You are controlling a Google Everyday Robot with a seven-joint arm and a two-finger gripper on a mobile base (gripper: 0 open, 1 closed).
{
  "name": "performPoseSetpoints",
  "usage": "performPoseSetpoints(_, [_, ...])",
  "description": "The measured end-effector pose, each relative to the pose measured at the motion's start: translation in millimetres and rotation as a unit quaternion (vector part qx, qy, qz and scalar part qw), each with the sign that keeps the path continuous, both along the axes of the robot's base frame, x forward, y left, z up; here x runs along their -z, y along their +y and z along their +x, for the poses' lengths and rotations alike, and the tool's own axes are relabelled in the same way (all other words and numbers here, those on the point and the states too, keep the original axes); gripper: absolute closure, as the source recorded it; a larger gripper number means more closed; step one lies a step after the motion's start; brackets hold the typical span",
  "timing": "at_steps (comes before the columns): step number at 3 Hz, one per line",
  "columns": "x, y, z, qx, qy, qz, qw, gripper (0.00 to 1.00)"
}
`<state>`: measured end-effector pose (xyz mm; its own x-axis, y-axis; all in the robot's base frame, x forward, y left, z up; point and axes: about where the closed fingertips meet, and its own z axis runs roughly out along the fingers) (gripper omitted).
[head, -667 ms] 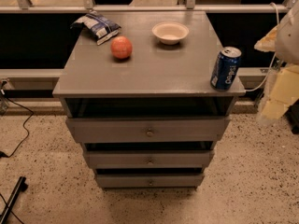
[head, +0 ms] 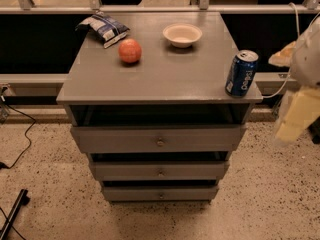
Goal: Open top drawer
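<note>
The top drawer [head: 159,139] is a wide grey front with a small round metal knob [head: 160,143] at its centre. It stands pulled out a little from the grey cabinet, with a dark gap above it. Two shorter drawer fronts [head: 160,171] sit below it. My gripper [head: 296,118] is at the right edge of the camera view, pale and blurred, to the right of the cabinet and higher than the top drawer. It is apart from the drawer and the knob.
On the cabinet top [head: 155,74] stand a blue soda can [head: 241,73] at the right front corner, a white bowl [head: 182,35], an orange-red fruit [head: 130,50] and a chip bag [head: 103,28]. Black cables [head: 20,144] lie on the speckled floor at left.
The gripper has shifted slightly at the right edge. The drawers and the objects on top have not moved.
</note>
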<state>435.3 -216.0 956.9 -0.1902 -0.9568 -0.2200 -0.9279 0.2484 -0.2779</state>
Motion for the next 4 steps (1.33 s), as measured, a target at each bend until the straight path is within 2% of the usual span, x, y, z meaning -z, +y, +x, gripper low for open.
performPoseSetpoints(1, [36, 8, -33, -0.036, -0.028, 0.029, 0.9985, 0.00])
performPoseSetpoints(2, [68, -1, -46, -0.037, -0.032, 0.048, 0.9977, 0.00])
performPoseSetpoints(3, [88, 16, -32, -0.068, -0.016, 0.036, 0.9969, 0.00])
performPoseSetpoints(4, [133, 36, -26, -0.106, -0.014, 0.054, 0.9929, 0.00])
